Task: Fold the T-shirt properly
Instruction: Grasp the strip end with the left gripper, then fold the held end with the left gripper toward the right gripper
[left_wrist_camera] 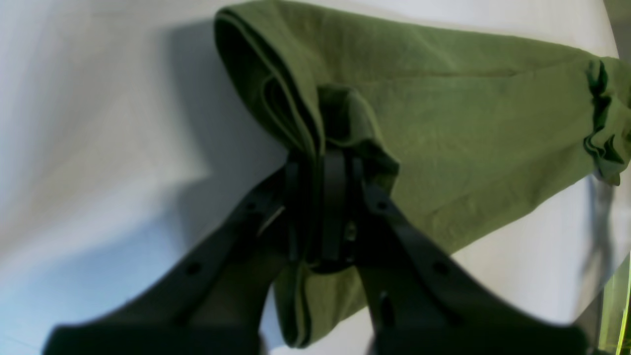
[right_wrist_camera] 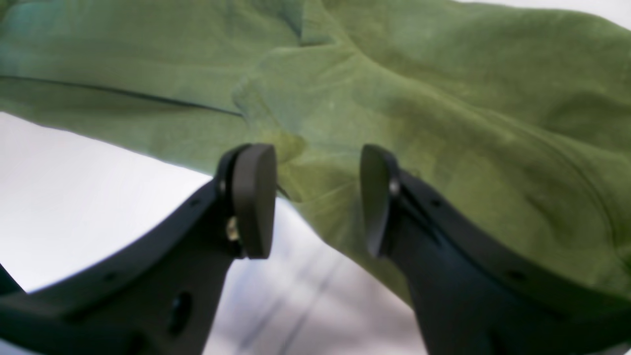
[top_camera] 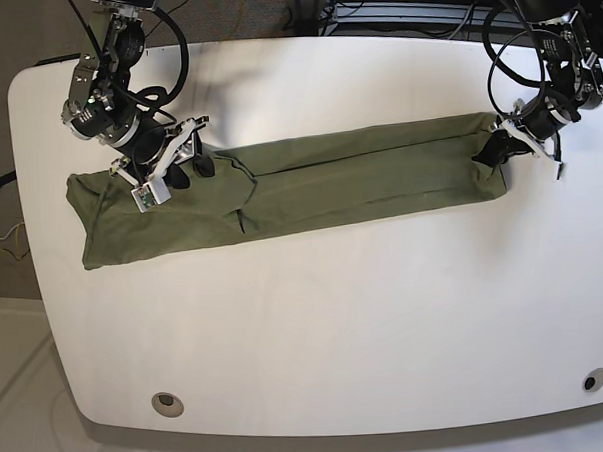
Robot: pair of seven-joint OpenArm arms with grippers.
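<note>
The T-shirt (top_camera: 360, 188) is plain olive green; the desk (top_camera: 316, 325) is white, and both hands (left_wrist_camera: 325, 212) (right_wrist_camera: 315, 207) are black.

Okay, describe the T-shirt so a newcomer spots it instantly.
On the white table, look along the far half, beneath the two black arms. The T-shirt is the long olive-green strip of cloth there, soft and creased, unlike the hard black grippers at its ends.
</note>
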